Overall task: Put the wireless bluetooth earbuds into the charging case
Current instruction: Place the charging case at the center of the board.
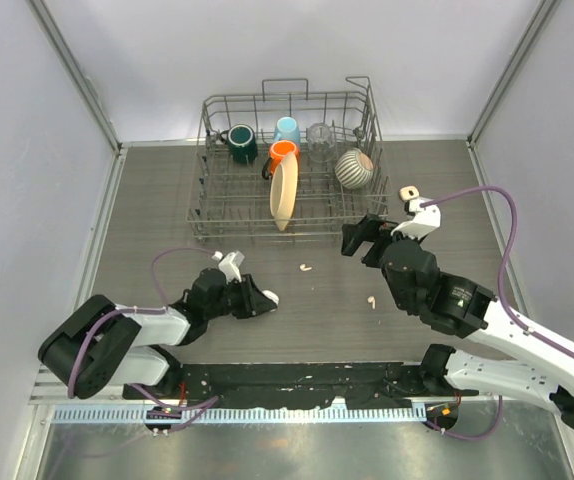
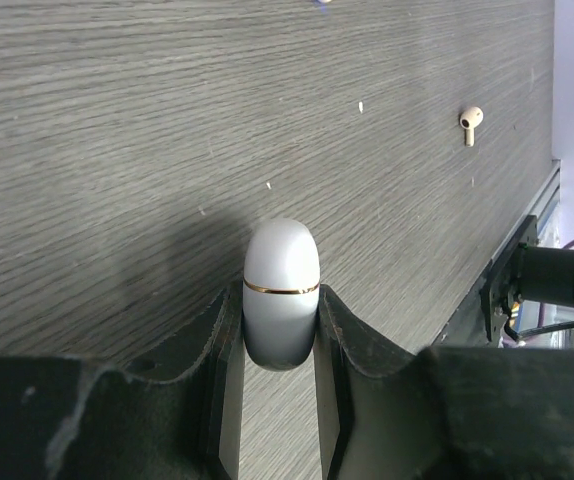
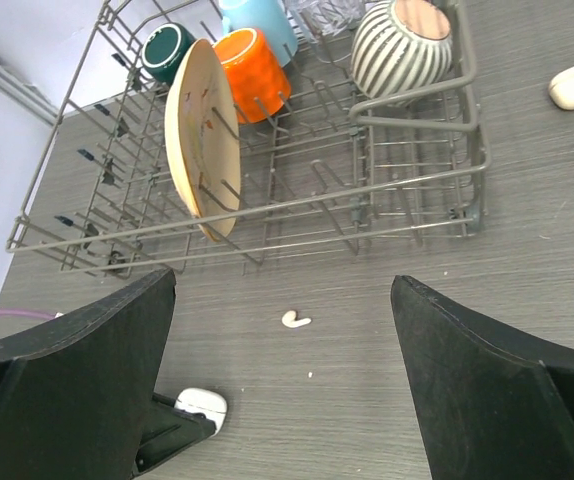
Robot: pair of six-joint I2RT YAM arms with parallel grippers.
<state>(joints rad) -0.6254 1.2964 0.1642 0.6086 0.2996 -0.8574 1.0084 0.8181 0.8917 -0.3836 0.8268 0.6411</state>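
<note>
The white charging case [image 2: 281, 290] lies low over the table with its lid closed along a thin gold seam. My left gripper [image 2: 280, 335] is shut on its sides. From above, the case [image 1: 269, 297] sticks out of the left gripper [image 1: 259, 300] at the table's near left. One earbud [image 1: 305, 267] lies in front of the rack and another earbud [image 1: 371, 301] lies to its right. My right gripper [image 1: 355, 238] hangs open and empty above the table. In its wrist view the earbud [image 3: 294, 320] lies below the wide-open right gripper [image 3: 282, 283], and the case [image 3: 202, 405] shows at the lower left.
A wire dish rack [image 1: 207, 215] at the back holds mugs, a striped bowl and an upright plate [image 1: 283, 195]. A beige twin case [image 1: 407, 192] lies right of the rack. An earbud [image 2: 470, 122] lies near the table's front edge in the left wrist view.
</note>
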